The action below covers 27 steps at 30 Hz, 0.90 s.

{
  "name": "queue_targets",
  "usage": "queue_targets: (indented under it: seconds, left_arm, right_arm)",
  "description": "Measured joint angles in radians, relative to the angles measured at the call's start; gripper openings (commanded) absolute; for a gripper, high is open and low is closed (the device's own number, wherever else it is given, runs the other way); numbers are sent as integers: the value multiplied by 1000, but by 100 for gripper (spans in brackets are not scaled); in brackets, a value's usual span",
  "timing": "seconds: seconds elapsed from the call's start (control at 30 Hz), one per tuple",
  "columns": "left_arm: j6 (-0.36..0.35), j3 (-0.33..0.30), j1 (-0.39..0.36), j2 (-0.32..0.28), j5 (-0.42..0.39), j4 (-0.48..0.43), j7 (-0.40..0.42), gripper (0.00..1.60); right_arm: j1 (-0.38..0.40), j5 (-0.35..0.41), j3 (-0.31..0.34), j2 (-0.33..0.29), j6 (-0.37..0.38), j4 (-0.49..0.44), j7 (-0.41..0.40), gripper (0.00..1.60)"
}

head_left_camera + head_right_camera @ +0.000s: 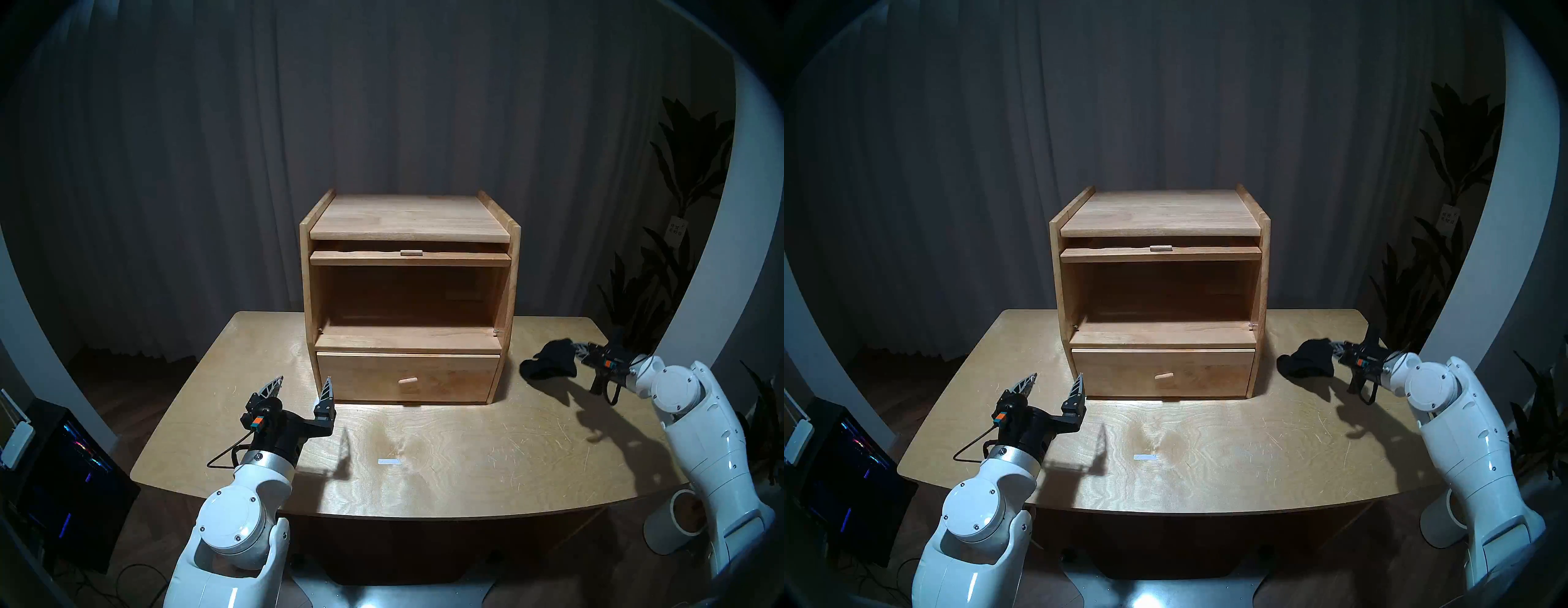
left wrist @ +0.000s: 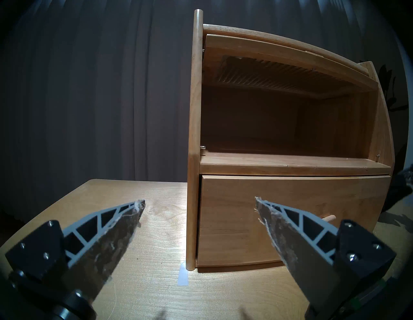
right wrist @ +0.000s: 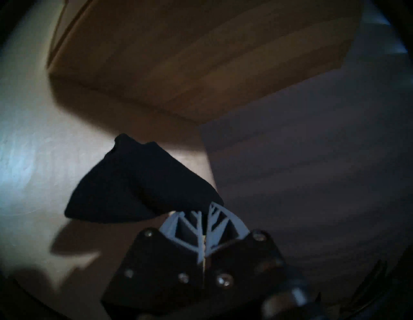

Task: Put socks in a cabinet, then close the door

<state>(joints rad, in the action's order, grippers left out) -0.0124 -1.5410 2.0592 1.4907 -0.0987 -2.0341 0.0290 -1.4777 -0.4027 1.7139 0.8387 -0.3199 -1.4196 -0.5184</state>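
Limp black socks (image 3: 143, 183), floppy bundle

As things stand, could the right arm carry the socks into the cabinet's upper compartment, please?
Probably yes. The door is raised under the cabinet top, leaving the compartment front open, and nothing lies on the table between. The right gripper must swing round the cabinet's side with the socks.
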Motion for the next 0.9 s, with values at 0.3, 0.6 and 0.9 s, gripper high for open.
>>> queue_targets:
  seconds: [0.3, 0.6, 0.9]
  left_arm:
    - [0, 2, 0, -1, 0, 2, -3, 160]
    - [0, 3, -1, -3, 0, 5, -7, 160]
    - [0, 4, -1, -4, 0, 10, -11, 160]
  right_arm:
    - [-5, 192, 104, 50, -60, -116, 29, 0]
    - [-51, 391, 114, 150, -110, -240, 38, 0]
    - [-99, 551, 77, 228, -137, -349, 38, 0]
